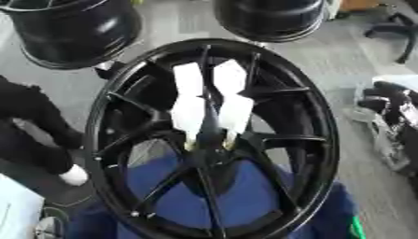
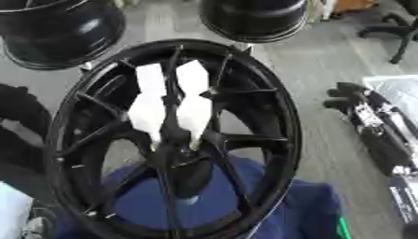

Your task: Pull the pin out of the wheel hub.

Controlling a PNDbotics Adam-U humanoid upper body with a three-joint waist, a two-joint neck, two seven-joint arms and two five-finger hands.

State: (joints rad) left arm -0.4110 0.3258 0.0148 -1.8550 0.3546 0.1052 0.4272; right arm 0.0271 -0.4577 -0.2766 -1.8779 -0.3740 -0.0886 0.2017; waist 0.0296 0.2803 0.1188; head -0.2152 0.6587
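A large black wheel hub (image 1: 214, 140) fills the middle of both views, standing tilted with its spoked face towards the camera, and its lower rim rests against a blue cloth (image 1: 220, 200) that shows through the gaps between the spokes. At the centre, where the spokes meet, two pale cream, paddle-shaped pieces (image 1: 208, 105) stand side by side, each kinked in the middle and narrowing down towards the dark centre boss; whether either of them is the pin, or where the pin sits, cannot be told from these views. Behind the wheel, two more black wheel rims stand on the grey floor, one at the upper left (image 1: 73, 30) and one at the top centre (image 1: 274, 18). At the right edge a black arm with a dark hand (image 2: 347, 95) shows beside the wheel, clear of its rim and lying on a clear-white plastic sheet or bag; its fingers look loosely bent but it is not possible to tell whether they are spread or closed. At the left edge a black shape with a white tip (image 1: 73, 175) lies just outside the rim, and it cannot be said whether this is the robot's left arm or something else
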